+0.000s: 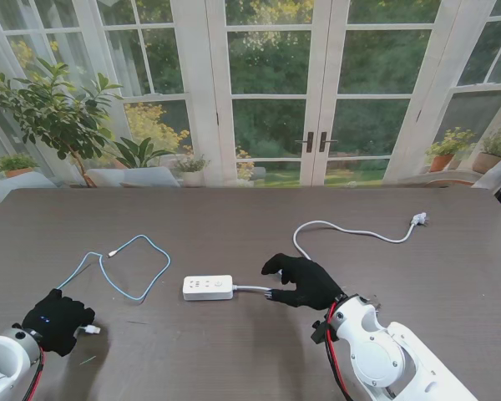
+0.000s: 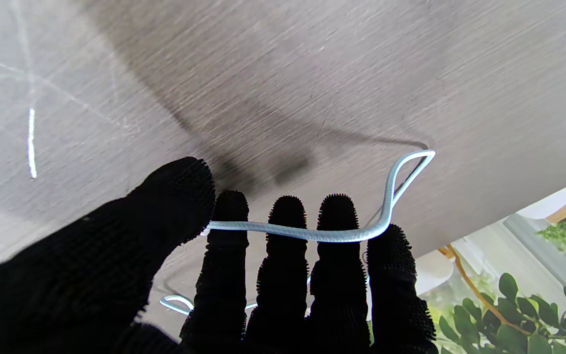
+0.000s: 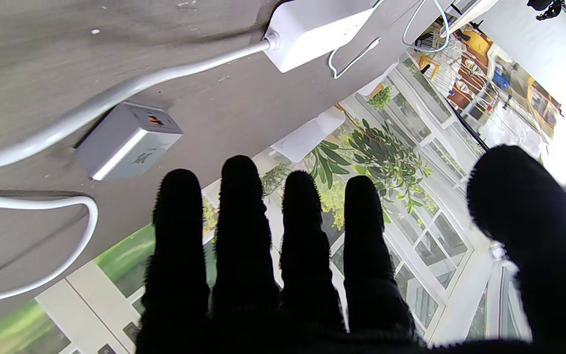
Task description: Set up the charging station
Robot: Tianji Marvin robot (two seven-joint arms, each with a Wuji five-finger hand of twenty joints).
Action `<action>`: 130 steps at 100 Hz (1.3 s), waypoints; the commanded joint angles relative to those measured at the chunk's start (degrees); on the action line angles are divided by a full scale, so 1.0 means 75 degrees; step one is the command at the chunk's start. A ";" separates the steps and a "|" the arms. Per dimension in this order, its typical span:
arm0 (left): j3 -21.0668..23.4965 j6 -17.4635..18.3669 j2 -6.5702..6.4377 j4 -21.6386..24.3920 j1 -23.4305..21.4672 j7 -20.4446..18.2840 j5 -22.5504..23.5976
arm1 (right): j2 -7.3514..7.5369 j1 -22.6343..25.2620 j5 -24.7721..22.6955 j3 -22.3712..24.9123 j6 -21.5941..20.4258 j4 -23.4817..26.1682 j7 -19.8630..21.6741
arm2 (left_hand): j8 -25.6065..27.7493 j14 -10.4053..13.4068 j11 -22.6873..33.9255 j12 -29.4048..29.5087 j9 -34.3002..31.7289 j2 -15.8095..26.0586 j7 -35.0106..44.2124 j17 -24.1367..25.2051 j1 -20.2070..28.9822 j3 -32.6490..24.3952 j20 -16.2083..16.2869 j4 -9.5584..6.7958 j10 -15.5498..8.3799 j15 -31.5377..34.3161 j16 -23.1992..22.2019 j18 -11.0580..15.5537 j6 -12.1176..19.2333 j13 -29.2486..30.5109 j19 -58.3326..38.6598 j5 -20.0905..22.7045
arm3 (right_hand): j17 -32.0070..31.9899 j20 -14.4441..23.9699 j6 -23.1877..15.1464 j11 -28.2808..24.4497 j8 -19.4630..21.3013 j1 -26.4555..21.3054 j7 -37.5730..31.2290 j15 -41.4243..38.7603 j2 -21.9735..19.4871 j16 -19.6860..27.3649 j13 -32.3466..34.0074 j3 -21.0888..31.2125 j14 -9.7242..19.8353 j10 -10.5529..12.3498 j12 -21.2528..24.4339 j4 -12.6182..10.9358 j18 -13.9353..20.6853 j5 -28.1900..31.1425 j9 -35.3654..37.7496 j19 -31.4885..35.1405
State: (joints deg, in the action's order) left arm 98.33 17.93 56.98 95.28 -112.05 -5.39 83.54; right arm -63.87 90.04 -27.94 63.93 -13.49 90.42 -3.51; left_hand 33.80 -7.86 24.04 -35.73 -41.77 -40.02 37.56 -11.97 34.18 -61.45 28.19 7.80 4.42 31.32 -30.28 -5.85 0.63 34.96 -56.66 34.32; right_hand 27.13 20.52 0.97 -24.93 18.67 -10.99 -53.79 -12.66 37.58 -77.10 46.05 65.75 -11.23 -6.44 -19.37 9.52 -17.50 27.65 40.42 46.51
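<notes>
Dark bench (image 1: 250,217) before garden windows. Your left hand (image 1: 57,320), 8 o'clock, blue cable (image 2: 307,233) lying across fingers for plugging. Right hand (image 1: 305,281) spread empty by charger brick (image 3: 127,141), beside power strip (image 1: 208,287).

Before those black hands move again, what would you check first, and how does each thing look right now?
1. Left hand has the blue cable: ok, it lies across the fingers.
2. That cable's plug end is pinched firmly: cannot tell.
3. Right hand is free to pick up: ok, fingers apart, holding nothing.
4. Grey charger block is within reach: ok, beside the right fingertips.
5. Charger is plugged into the white power strip: not ok, it lies on the table.
6. Strip's wall plug is connected: not ok, loose on the table.
</notes>
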 commanded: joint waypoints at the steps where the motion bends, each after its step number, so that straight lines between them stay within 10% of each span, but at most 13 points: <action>1: -0.0012 -0.0066 0.0020 -0.0028 -0.0009 -0.0168 -0.0128 | -0.0034 0.0050 0.0012 -0.0017 0.0017 0.0034 0.0125 | 0.0231 -0.0127 0.0262 -0.0253 -0.0261 0.0411 0.0534 -0.0097 0.0116 0.0010 0.0171 0.0195 -0.0064 0.0258 -0.0224 -0.0173 -0.0059 0.0256 -0.0400 -0.0181 | -0.0021 0.0097 0.0024 0.0132 -0.0014 0.0005 0.2473 -0.0113 -0.0179 0.7958 0.0171 -0.0150 0.0001 -0.0002 0.0003 -0.0113 0.0098 0.0088 0.0095 -0.0023; 20: 0.0013 -0.0164 0.0044 -0.0026 -0.0025 -0.0240 -0.0295 | -0.0024 0.0045 0.0030 -0.0023 0.0024 0.0038 0.0178 | 0.0433 -0.0128 0.0494 -0.2089 -0.0383 0.0884 0.2098 -0.0326 0.0825 0.0351 0.0227 0.1031 -0.0064 0.0578 -0.0531 -0.0254 -0.0520 0.0526 -0.0590 -0.0670 | -0.0020 0.0103 0.0052 0.0143 -0.0016 0.0002 0.2479 -0.0110 -0.0177 0.7958 0.0172 -0.0152 0.0002 -0.0015 0.0003 -0.0112 0.0102 0.0080 0.0090 -0.0026; 60: 0.0072 -0.0080 0.0060 0.0016 -0.0020 -0.0720 -0.0671 | -0.0014 0.0044 0.0072 -0.0023 0.0063 0.0060 0.0258 | 0.0695 -0.0206 0.1299 -0.1629 -0.0212 0.1783 0.2262 -0.0425 -0.1553 -0.0362 0.0431 0.0968 -0.0046 0.1282 -0.1067 -0.0374 -0.0630 0.0626 -0.1005 -0.0710 | -0.0019 0.0114 0.0071 0.0141 -0.0011 -0.0030 0.2480 -0.0118 -0.0187 0.7951 0.0186 -0.0151 -0.0002 -0.0016 -0.0003 -0.0109 0.0106 0.0059 0.0091 -0.0036; 74: 0.0026 -0.0093 0.0058 -0.0025 0.0064 -0.0876 -0.0809 | -0.0012 0.0039 0.0070 -0.0019 0.0083 0.0057 0.0268 | 0.0495 -0.0167 0.1505 -0.1965 -0.0312 0.2100 0.2864 -0.0444 -0.0193 0.0883 0.0511 0.1506 -0.0128 0.1568 -0.1285 -0.0370 -0.0411 0.0707 -0.1157 -0.0866 | -0.0012 0.0120 0.0097 0.0138 -0.0009 -0.0038 0.2477 -0.0113 -0.0207 0.7953 0.0177 -0.0146 -0.0009 -0.0024 -0.0004 -0.0111 0.0111 0.0043 0.0091 -0.0032; 81: 0.0016 -0.0078 0.0053 -0.0030 0.0086 -0.0919 -0.0810 | -0.0015 0.0039 0.0076 -0.0014 0.0097 0.0055 0.0262 | 0.0384 -0.0117 0.1301 -0.3624 -0.0596 0.2265 0.3235 -0.0503 0.0826 0.1598 0.0549 0.1527 -0.0185 0.1763 -0.1418 -0.0364 -0.0355 0.0805 -0.1249 -0.0862 | -0.0011 0.0123 0.0100 0.0138 -0.0010 -0.0044 0.2477 -0.0116 -0.0219 0.7951 0.0186 -0.0149 -0.0004 -0.0022 -0.0003 -0.0112 0.0114 0.0037 0.0093 -0.0032; 98: 0.0017 -0.0104 0.0057 -0.0014 0.0074 -0.0913 -0.0805 | -0.0011 0.0033 0.0087 -0.0008 0.0106 0.0051 0.0283 | 0.0337 -0.0059 0.0874 -0.4633 -0.1060 0.2606 0.3499 -0.0548 0.2132 0.2620 0.0602 0.1401 -0.0258 0.2063 -0.1623 -0.0355 -0.0334 0.0915 -0.1376 -0.0823 | -0.0008 0.0127 0.0114 0.0135 -0.0009 -0.0049 0.2472 -0.0114 -0.0234 0.7952 0.0183 -0.0146 -0.0017 -0.0023 -0.0003 -0.0112 0.0115 0.0034 0.0097 -0.0031; 116: 0.0050 -0.0189 0.0077 0.0018 0.0030 -0.1094 -0.1039 | -0.0001 0.0023 0.0078 -0.0014 0.0116 0.0054 0.0326 | 0.0500 -0.0174 0.1777 -0.2518 -0.0267 0.2358 0.2946 -0.0334 -0.0620 0.0874 0.0612 0.1257 -0.0113 0.1972 -0.1641 -0.0399 -0.0713 0.0673 -0.1291 -0.1083 | -0.0008 0.0130 0.0130 0.0131 -0.0010 -0.0063 0.2471 -0.0121 -0.0227 0.7949 0.0193 -0.0137 -0.0023 -0.0032 -0.0003 -0.0109 0.0114 0.0023 0.0102 -0.0030; 130: 0.0026 -0.0224 0.0089 -0.0054 0.0050 -0.1095 -0.1263 | -0.0004 0.0024 0.0085 -0.0017 0.0126 0.0056 0.0321 | 0.0610 -0.0192 0.1782 -0.2464 -0.0303 0.2642 0.2962 -0.0371 -0.0643 0.1018 0.0613 0.1414 -0.0086 0.1943 -0.1595 -0.0436 -0.0694 0.0753 -0.1293 -0.1020 | 0.0001 0.0133 0.0142 0.0128 -0.0009 -0.0071 0.2465 -0.0125 -0.0239 0.7948 0.0206 -0.0126 -0.0010 -0.0024 -0.0003 -0.0110 0.0110 0.0021 0.0102 -0.0024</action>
State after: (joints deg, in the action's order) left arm 98.61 16.58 57.33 95.23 -111.53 -12.67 75.12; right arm -63.79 90.01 -27.29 63.97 -12.66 90.51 -1.89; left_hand 37.64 -8.40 36.38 -54.71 -45.08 -21.76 59.43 -15.60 29.04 -54.31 32.06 17.34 3.08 44.95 -41.58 -7.42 -3.56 40.35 -64.52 27.13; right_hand 27.13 20.65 1.77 -24.52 18.67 -11.00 -53.79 -12.67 37.56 -77.10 46.06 65.75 -11.46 -6.46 -19.37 9.51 -17.50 27.66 40.44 46.50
